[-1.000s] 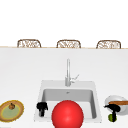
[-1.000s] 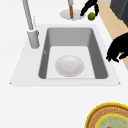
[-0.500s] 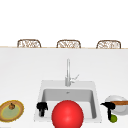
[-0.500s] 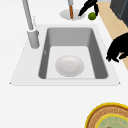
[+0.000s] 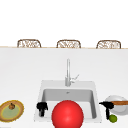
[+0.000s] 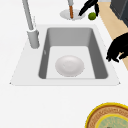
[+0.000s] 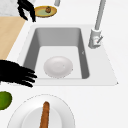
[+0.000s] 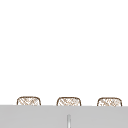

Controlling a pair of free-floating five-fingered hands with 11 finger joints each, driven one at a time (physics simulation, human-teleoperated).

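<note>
My left hand [image 5: 42,108] hangs over the sink's front left rim [image 5: 38,100], fingers relaxed and pointing down, holding nothing. It appears as the near hand [image 6: 118,47] in the left side view and the far hand [image 7: 25,10] in the right side view. My right hand [image 5: 108,107] hovers at the sink's right edge, fingers straight [image 7: 15,73], on the sink side of a white plate [image 5: 120,110] and a green lime [image 5: 113,118]. A brown stick [image 7: 45,115] lies on that plate. A white bowl [image 6: 69,65] rests on the sink floor. In the front view a red ball [image 5: 67,115] covers the sink's front.
A tall faucet [image 5: 67,72] stands behind the basin. A yellow-rimmed plate [image 5: 7,112] with a small brown item [image 5: 11,106] sits on the counter at the left. Three wicker chair backs [image 5: 68,43] line the far side of the counter.
The right hand has shifted slightly by the white plate, so the lime now shows below it. The left hand has stayed still.
</note>
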